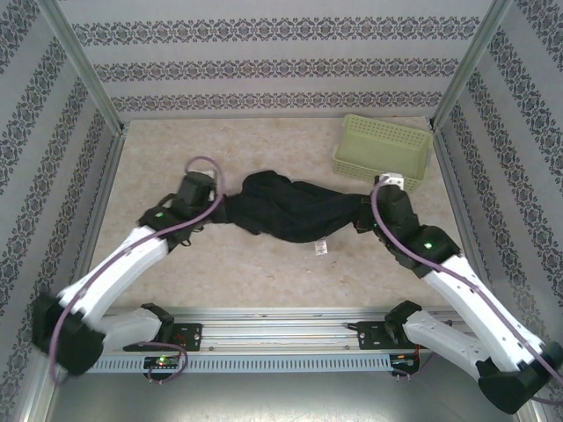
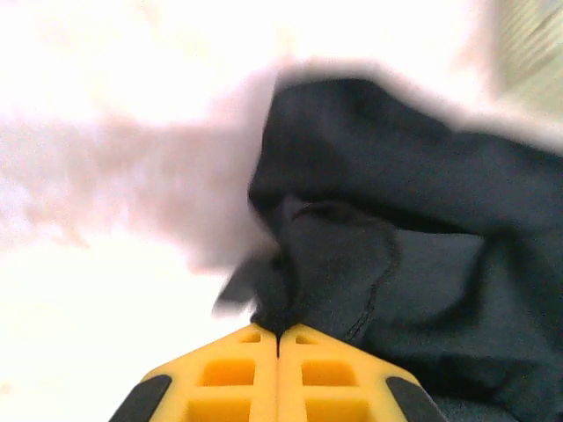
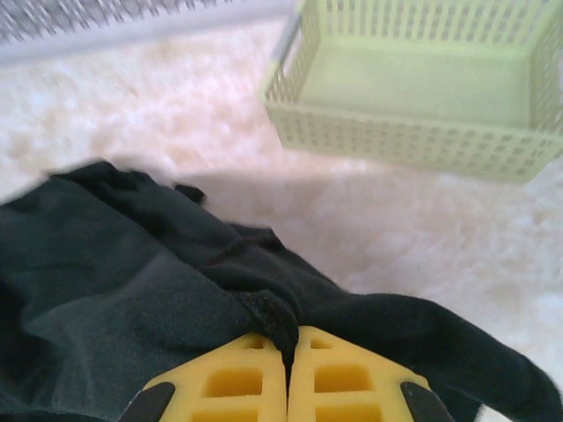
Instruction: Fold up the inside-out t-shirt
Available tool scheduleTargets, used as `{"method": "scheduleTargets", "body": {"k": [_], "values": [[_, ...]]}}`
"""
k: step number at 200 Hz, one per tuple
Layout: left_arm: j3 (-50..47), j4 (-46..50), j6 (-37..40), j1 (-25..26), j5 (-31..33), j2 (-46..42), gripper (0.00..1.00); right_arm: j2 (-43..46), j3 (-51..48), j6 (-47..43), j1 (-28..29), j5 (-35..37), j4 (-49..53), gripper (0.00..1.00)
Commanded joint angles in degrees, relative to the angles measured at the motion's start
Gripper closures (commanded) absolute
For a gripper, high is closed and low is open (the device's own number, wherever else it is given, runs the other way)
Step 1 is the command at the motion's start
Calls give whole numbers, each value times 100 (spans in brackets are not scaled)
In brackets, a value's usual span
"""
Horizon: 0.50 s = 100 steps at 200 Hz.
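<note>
Pale tabletop [image 1: 264, 268] under t-shirt [image 1: 290, 211] — patterned walls [image 1: 264, 61]

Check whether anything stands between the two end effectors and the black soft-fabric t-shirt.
Nothing visible does. The left end effector and the right end effector are each shut on one end of the black soft-fabric t-shirt. The pale green perforated plastic basket sits apart from it, farther back.

black t-shirt [image 1: 286, 209] at centre, small white tag [image 1: 322, 249] at its lower edge, pale green perforated basket [image 1: 384, 151] upper right, mottled beige tabletop [image 1: 264, 149], white walls [image 1: 264, 53] banded with dark floral stripes, purple cable [image 1: 207, 163], yellow fingers [image 2: 229, 378] with black edges
</note>
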<state>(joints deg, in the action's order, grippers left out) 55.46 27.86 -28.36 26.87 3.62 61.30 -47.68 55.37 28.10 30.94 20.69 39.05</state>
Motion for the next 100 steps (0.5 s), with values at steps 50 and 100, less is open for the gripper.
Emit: {"method": "scheduleTargets", "body": {"k": [50, 100], "values": [[801, 742, 99, -415, 1821, -840, 100, -189, 785, -206, -44, -563, 99, 100], [465, 615, -294, -1400, 313, 1094, 100, -2400, 548, -17, -96, -1309, -664, 100]]}}
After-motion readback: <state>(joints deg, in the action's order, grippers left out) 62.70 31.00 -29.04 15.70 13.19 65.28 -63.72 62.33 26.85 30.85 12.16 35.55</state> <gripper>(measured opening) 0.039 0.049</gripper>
